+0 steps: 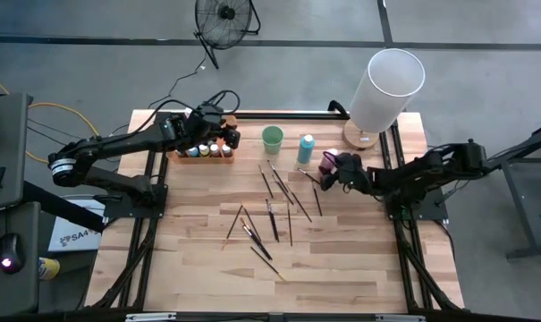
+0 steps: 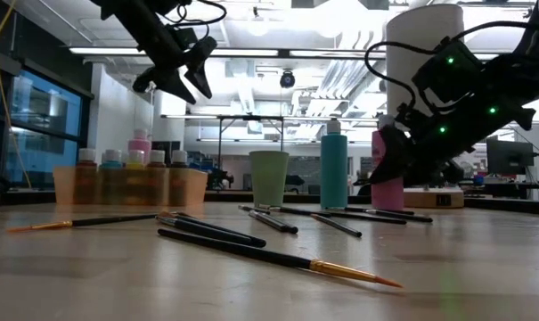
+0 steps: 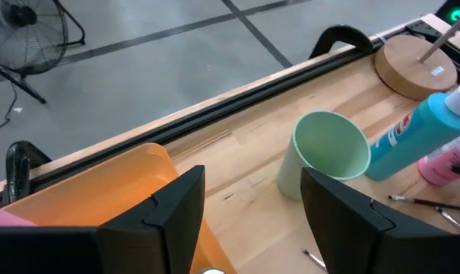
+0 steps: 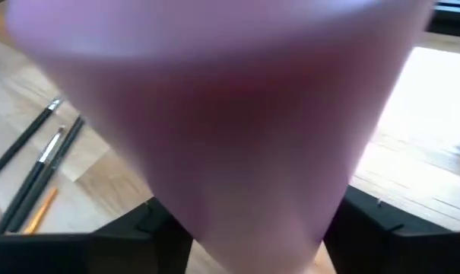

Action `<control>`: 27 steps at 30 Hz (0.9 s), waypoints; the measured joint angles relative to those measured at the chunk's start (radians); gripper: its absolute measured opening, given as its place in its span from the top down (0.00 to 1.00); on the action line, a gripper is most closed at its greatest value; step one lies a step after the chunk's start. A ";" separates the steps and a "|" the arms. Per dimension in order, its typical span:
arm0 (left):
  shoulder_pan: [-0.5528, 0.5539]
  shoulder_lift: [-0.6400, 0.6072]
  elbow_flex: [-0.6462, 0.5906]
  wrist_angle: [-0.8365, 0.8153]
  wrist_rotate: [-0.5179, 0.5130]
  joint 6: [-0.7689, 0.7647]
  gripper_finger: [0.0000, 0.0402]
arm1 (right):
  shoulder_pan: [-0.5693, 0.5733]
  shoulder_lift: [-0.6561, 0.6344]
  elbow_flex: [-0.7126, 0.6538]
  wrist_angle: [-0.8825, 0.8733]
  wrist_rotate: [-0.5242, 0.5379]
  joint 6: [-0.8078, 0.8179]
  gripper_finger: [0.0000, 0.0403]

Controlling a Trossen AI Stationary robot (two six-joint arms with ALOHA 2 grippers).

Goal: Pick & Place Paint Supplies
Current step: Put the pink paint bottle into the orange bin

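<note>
Right pincer closing round the tall pink bottle; left pincer spread and empty above the tray.

The right gripper point(image 2: 396, 174) has the pink bottle point(image 2: 387, 178) upright between its fingers, long axis vertical, on the table; whether it is clamped yet I cannot tell. Just beyond stands the blue bottle point(image 1: 306, 148), then the green cup point(image 1: 272, 139), with brushes point(image 1: 272, 219) scattered close together. Farthest off, the left gripper point(image 1: 218, 128) hovers open, holding nothing, over the orange tray point(image 1: 227, 117) of small paint bottles point(image 1: 205, 151). The right arm is nearer.
</note>
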 joint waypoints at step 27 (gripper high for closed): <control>-0.112 0.081 0.164 0.255 0.627 0.345 0.47 | 0.002 -0.124 0.515 -0.538 -0.571 -0.256 0.58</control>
